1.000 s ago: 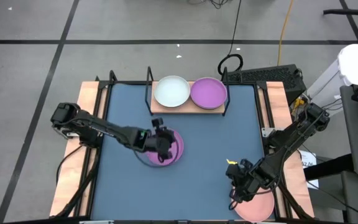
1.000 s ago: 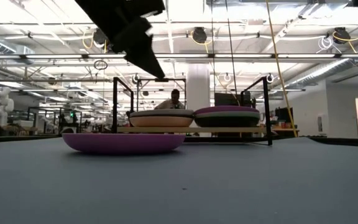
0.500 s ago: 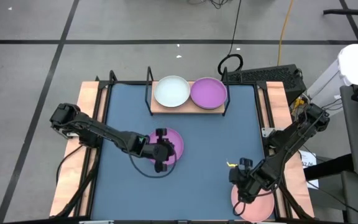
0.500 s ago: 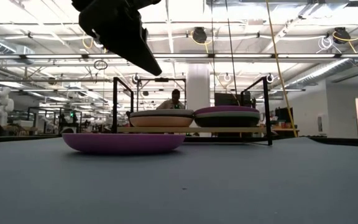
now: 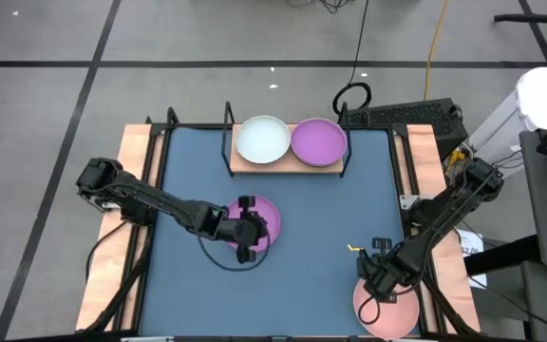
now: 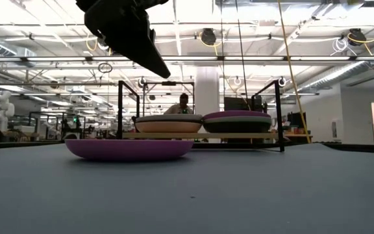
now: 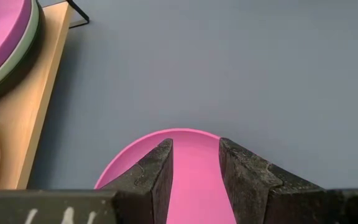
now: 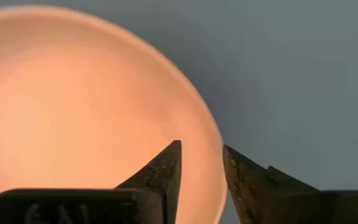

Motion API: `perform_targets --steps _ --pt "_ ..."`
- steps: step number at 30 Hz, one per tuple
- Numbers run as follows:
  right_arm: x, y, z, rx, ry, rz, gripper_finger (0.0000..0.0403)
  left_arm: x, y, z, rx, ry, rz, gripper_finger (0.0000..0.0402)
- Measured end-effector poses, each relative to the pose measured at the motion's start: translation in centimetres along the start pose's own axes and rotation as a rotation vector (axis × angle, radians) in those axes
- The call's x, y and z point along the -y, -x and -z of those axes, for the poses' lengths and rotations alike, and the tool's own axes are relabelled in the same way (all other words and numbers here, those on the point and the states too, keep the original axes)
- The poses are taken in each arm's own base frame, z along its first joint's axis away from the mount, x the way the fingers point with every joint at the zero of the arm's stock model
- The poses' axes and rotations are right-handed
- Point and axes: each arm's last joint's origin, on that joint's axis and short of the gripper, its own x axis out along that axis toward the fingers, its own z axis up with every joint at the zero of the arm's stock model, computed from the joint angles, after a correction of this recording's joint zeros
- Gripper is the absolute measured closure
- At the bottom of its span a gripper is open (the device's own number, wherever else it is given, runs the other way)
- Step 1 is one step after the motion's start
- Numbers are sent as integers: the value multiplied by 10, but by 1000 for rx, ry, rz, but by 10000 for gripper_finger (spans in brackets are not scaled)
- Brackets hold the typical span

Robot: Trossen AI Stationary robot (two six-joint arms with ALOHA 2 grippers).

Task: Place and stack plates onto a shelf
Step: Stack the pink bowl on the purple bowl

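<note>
On the left of the high view, the left end effector [image 5: 244, 231] is held over the purple plate [image 5: 259, 223] that lies alone on the blue desk [image 5: 330, 214], a little in front of the shelf. In the left wrist view its two dark fingers [image 7: 151, 177] are seen slightly spread with a narrow gap between them, and the plate's inside shows through that gap; nothing is pinched. In the low view the same end effector [image 6: 135, 36] is seen well above the plate [image 6: 128, 148], clear of its rim.

At the back of the desk the shelf [image 5: 288, 161] is set, a light-wood board within a thin black wire frame. Two stacks are carried on it side by side: a white plate [image 5: 262, 139] is on top on the left and a purple plate [image 5: 318, 141] on top on the right (in the low view a dark plate is seen beneath each top plate, and a person is visible far behind the shelf).

At the front right corner of the desk a pink plate [image 5: 392, 309] is found. The right end effector [image 5: 380, 280] is held at its inner rim. In the right wrist view the fingers [image 8: 160, 171] are slightly spread and the plate's rim [image 8: 210, 134] runs between them; whether it is touched cannot be told.
</note>
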Motion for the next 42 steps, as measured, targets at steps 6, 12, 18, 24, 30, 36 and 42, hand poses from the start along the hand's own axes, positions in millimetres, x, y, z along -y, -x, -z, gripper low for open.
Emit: perform_targets --steps 6,12,18,24,30,36,42 --pt "10 -15 7 -32 67 23 288 0 0 0 0 2 0 266" --pt "15 -21 10 -51 74 43 313 0 0 0 0 2 0 266" --pt "14 -20 10 -46 58 37 381 0 0 -4 39 13 3 266" --pt "16 -12 8 -19 -65 4 394 0 1 -14 134 51 8 266" --pt "26 7 -1 104 -315 -16 401 0 3 -26 256 99 15 266" --pt "41 22 -6 320 -427 77 402 -2 7 -38 378 183 -15 261" --pt "56 36 -13 602 -535 188 402 -6 11 -46 470 256 -110 208"
